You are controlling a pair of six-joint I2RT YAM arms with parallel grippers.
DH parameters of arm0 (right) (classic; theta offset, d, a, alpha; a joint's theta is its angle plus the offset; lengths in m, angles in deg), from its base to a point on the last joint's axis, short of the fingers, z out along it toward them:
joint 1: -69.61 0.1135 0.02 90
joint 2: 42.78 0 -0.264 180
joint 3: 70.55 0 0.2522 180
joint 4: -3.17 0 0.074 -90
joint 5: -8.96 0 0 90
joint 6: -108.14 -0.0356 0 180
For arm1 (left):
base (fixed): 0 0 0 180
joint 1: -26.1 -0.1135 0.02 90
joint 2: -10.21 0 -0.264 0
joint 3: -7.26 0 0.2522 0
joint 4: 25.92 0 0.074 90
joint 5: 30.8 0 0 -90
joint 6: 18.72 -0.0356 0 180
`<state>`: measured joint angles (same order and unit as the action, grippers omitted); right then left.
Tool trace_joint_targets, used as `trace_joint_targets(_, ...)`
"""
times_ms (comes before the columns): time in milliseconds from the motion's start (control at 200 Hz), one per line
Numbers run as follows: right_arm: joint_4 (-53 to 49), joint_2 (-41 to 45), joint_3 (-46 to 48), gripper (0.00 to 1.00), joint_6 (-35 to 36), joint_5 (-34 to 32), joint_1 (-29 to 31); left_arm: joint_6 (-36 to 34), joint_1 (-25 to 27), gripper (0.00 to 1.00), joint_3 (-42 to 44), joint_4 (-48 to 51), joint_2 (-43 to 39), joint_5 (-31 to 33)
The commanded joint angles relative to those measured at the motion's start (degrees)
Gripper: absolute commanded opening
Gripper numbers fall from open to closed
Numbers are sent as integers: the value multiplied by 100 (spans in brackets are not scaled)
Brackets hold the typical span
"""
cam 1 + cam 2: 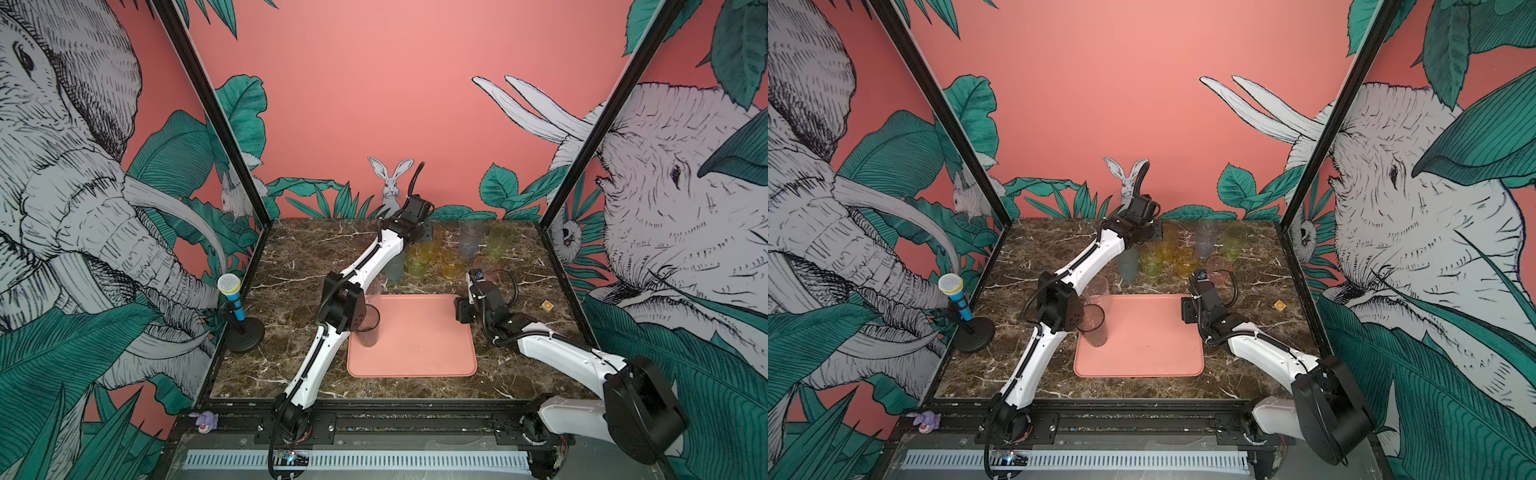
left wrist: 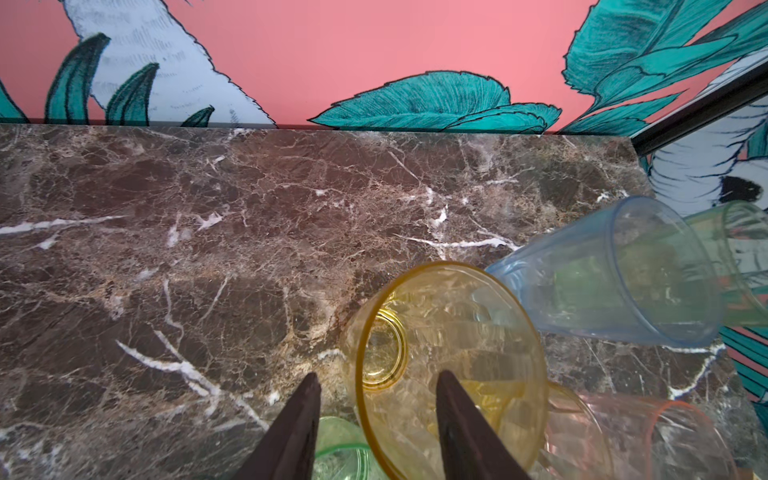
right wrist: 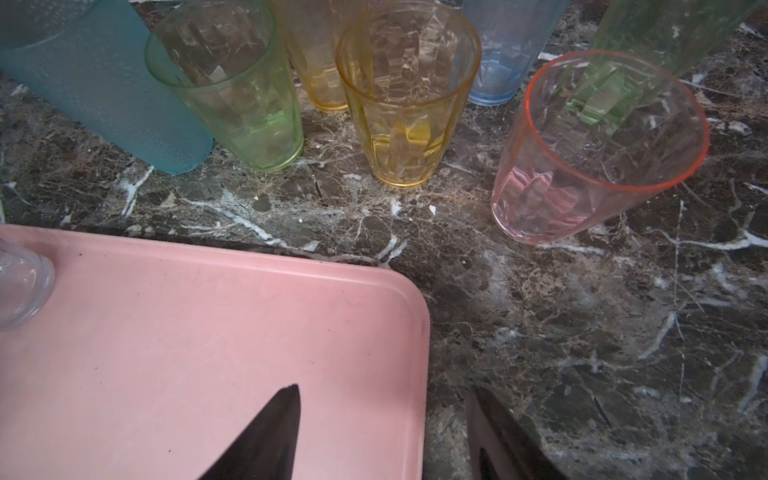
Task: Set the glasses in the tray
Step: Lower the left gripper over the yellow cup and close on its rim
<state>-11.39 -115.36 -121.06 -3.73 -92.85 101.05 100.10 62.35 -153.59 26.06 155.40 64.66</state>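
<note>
Standing on the tray [image 1: 415,332] at frame centre are two glasses; seven wait on the bench [image 1: 291,365]; left gripper [image 2: 376,384] straddles the amber tumbler's [image 2: 453,365] wall, not yet clamped; right gripper [image 3: 384,399] released, empty

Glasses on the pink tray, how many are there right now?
2. A smoky dark tumbler stands at the tray's left edge; a clear tumbler stands just behind it at the far left corner. The left arm partly covers both.
</note>
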Motion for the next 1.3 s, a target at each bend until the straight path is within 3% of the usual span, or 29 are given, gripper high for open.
trace_joint_targets(0,42,33,-167,65,-10,-51,-17,156,-58,45,-212,-22,-56,-56)
trace_joint_targets(890,80,133,-127,65,-19,-16,-24,247,-65,31,-338,-79,220,-232)
trace_joint_targets(1296,80,125,-123,66,-28,29,-20,194,-81,17,-366,45,258,-92)
